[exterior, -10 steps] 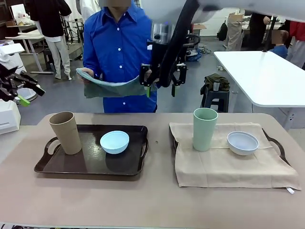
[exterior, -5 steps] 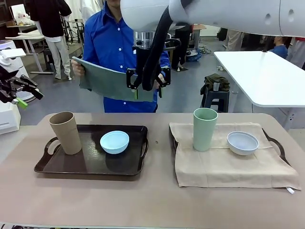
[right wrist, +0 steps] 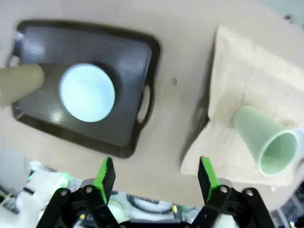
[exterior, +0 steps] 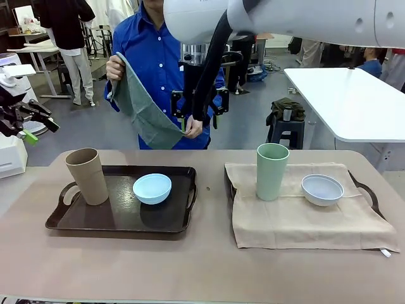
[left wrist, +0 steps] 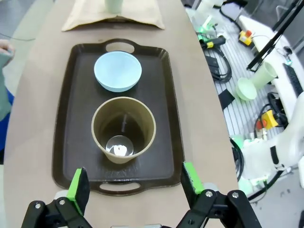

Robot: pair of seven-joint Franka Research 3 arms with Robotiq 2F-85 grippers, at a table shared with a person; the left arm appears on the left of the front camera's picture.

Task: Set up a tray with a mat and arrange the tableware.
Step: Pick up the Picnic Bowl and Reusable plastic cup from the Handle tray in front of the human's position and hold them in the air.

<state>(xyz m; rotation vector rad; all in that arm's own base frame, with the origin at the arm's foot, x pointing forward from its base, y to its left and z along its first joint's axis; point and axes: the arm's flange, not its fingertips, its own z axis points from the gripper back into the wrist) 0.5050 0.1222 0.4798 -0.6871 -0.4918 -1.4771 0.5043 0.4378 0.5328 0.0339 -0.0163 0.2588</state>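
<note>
A dark brown tray (exterior: 63,218) on the table's left carries the tan tumbler (exterior: 87,176) and the light blue bowl (exterior: 152,188). On the right, a beige mat (exterior: 304,221) covers a second tray, with the sage green tumbler (exterior: 272,171) and the pale bowl (exterior: 322,189) on it. Behind the table a person holds up a grey-green mat (exterior: 142,104) in both hands. My right gripper (exterior: 199,120) hangs open and empty high above the table, close to the person's lower hand (exterior: 193,131). Its own view looks down on the blue bowl (right wrist: 87,92) and green tumbler (right wrist: 263,142). My left gripper (exterior: 35,123) is open high up, off to the left of the tan tumbler (left wrist: 123,129).
A white box (exterior: 11,155) sits at the table's left end. A second white table (exterior: 354,101) and a stool (exterior: 288,126) stand at the back right. Other people stand farther off at the back.
The person lifted one hand, so the grey-green mat now hangs slanted instead of stretched level. My right gripper moved left, then settled near the person's lower hand. The left arm is unchanged.
</note>
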